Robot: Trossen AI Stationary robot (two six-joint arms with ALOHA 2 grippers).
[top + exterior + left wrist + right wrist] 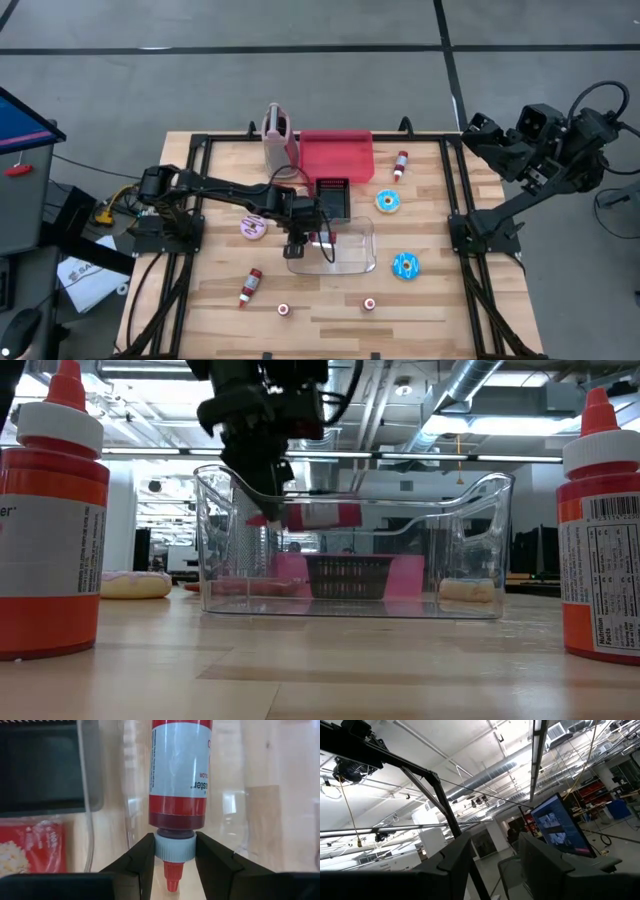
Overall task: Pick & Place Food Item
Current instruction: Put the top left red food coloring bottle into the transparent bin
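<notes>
A red bottle (pixel 180 770) with a pale label, a white cap and a red nozzle hangs level inside the clear plastic bin (pixel 352 264), above its floor. In the low view the bottle (pixel 318 516) shows through the bin's wall (pixel 480 540). My left gripper (pixel 173 865) is shut on the bottle; it reaches into the bin's left part (pixel 305 240) from above. Off the table's far right corner my right gripper (pixel 495 865) is raised (pixel 480 130), pointing up into the room, open with nothing between its fingers. My left gripper pinches the bottle's white cap (pixel 173 849) between its two fingers, one on each side. The fingers come steeply from above and lie across the bottle's length. The bottle is level and lifted clear of the bin's floor, its red nozzle (pixel 171 877) toward the wrist.
A red tray (pixel 335 155), a pink container (pixel 277 135) and a black basket (pixel 333 197) stand behind the bin. Two blue doughnuts (pixel 388 201) (pixel 405 265), a pink one (pixel 253 226) and other red bottles (pixel 401 163) (pixel 249 286) lie around.
</notes>
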